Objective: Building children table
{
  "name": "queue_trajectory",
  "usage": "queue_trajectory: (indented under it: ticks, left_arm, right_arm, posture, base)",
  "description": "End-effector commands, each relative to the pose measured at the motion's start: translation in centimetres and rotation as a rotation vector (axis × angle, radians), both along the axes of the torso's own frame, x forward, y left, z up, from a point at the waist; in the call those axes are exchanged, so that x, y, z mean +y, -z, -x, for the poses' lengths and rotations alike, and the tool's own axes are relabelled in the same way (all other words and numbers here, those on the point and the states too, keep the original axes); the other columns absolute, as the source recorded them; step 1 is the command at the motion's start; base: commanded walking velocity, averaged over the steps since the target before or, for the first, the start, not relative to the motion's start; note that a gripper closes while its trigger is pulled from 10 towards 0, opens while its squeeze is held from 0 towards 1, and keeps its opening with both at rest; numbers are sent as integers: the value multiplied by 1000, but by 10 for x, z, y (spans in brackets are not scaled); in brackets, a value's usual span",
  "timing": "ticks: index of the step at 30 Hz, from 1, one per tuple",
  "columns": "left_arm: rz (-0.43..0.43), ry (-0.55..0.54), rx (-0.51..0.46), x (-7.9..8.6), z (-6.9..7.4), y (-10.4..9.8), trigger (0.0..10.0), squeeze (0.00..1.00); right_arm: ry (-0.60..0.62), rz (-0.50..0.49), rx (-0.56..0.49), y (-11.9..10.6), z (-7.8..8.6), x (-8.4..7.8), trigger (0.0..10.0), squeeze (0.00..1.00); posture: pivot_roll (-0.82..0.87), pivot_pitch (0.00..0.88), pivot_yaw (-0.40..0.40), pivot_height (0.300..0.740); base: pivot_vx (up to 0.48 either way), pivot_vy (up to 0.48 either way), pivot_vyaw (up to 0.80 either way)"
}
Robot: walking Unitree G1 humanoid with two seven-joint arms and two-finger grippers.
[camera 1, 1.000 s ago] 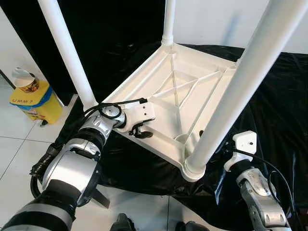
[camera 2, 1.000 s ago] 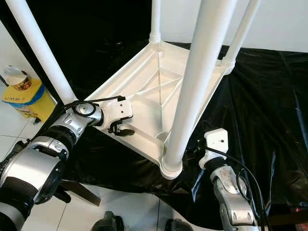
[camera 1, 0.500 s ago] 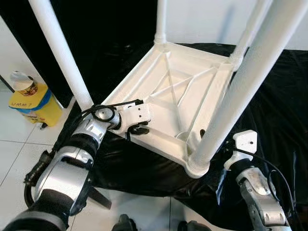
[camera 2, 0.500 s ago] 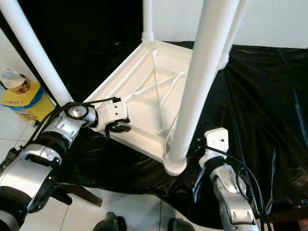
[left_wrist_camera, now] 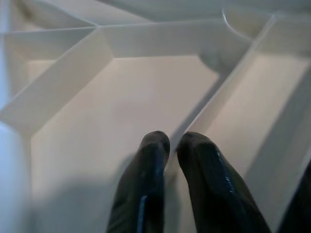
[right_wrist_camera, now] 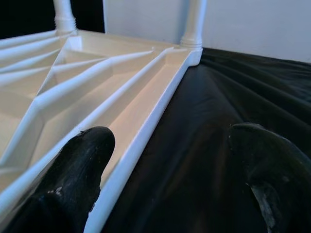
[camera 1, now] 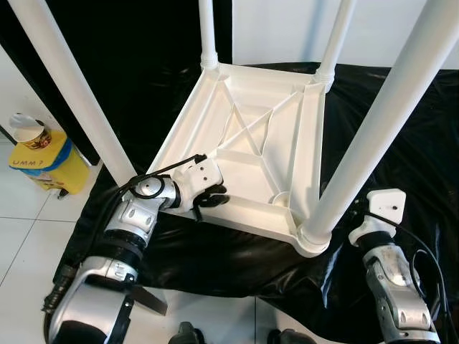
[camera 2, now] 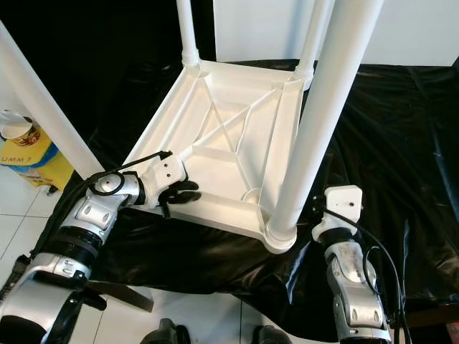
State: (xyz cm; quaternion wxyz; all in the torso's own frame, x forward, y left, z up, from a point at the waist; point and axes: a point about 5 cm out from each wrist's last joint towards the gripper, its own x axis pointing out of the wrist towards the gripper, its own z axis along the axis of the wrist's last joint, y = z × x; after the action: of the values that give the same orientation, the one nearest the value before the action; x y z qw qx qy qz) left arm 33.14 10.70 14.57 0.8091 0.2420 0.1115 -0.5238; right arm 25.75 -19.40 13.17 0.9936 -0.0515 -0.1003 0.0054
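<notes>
Left of the upturned white children's table, on the pale tile floor, stands a yellow container with a blue band and dark lettering that reads "UMM" followed by a mark I cannot make out; a paper cup sits on top of it, contents hidden. The table lies top-down on a black plastic sheet, its four white legs pointing up. My left gripper grips a rib of the underside by the table's near rim, fingers closed on either side of it. My right gripper sits at the table's right edge, fingers spread wide, one over the rim, the other over the sheet.
</notes>
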Motion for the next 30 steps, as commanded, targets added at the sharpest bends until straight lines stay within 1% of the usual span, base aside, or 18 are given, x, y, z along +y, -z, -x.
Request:
queue_trajectory:
  ticks: [1,2,3,4,5,6,8,11,12,13,14,21,22,23,24,26,27,30]
  left_arm:
    - [28,-85,68,-7,9,17,0,0]
    - [28,-85,68,-7,9,17,0,0]
    - [46,-108,58,-9,10,14,0,0]
    - [46,-108,58,-9,10,14,0,0]
    - [68,-136,48,-13,10,11,0,0]
    - [68,-136,48,-13,10,11,0,0]
    - [123,-179,49,-24,12,8,0,0]
    - [132,-187,52,-29,14,9,0,0]
    - [137,-192,55,-33,16,11,5843,0]
    - [137,-192,55,-33,16,11,5843,0]
    - [133,-183,47,-35,18,10,10000,0]
    - [158,-145,34,-31,14,-3,10000,0]
    - [146,-140,31,-28,11,-5,10000,824]
    - [118,-114,29,-24,8,-6,10000,1000]
    - [118,-114,29,-24,8,-6,10000,1000]
    - [72,-70,25,-19,4,-8,10000,1000]
    - [72,-70,25,-19,4,-8,10000,1000]
    - [27,-27,11,-14,-2,-11,10000,1000]
  right_arm:
    - [37,0,41,9,-1,2,10000,0]
    - [37,0,41,9,-1,2,10000,0]
    - [93,0,58,11,-2,-3,10000,0]
    - [93,0,58,11,-2,-3,10000,0]
    - [158,-2,79,14,-4,-8,10000,0]
    - [158,-2,79,14,-4,-8,10000,0]
    - [220,-5,93,15,-8,-7,10000,0]
    - [235,-14,86,14,-11,-4,10000,0]
    - [238,-25,75,12,-13,0,10000,0]
    - [238,-25,75,12,-13,0,10000,0]
    - [245,-32,63,10,-14,3,10000,0]
    - [238,-16,59,12,-9,2,10000,0]
    - [238,-11,62,13,-8,0,10000,0]
    - [242,-4,63,14,-8,-3,10000,0]
    - [242,-4,63,14,-8,-3,10000,0]
    - [250,6,62,13,-7,-6,10000,0]
    - [250,6,62,13,-7,-6,10000,0]
    - [265,15,62,14,-4,-10,10000,0]
  posture:
    - [-25,88,9,740]
    - [-25,88,9,740]
    - [-23,86,4,740]
    - [-23,86,4,740]
    - [-23,83,4,740]
    - [-23,83,4,740]
    - [-29,81,3,740]
    - [-32,81,3,740]
    - [-34,79,1,740]
    - [-34,79,1,740]
    - [-34,78,-3,740]
    - [-27,81,-9,740]
    - [-28,85,-8,740]
    - [-32,89,-4,740]
    - [-32,89,-4,740]
    - [-42,98,7,740]
    - [-42,98,7,740]
    - [-52,104,19,740]
  base:
    - [0,0,0]
    - [0,0,0]
    - [0,0,0]
    - [0,0,0]
    - [0,0,0]
    - [0,0,0]
    - [0,0,0]
    - [0,0,0]
    - [0,0,0]
    - [0,0,0]
    - [0,0,0]
    - [0,0,0]
    - [0,0,0]
    - [0,0,0]
    - [0,0,0]
    - [0,0,0]
    - [0,0,0]
    - [0,0,0]
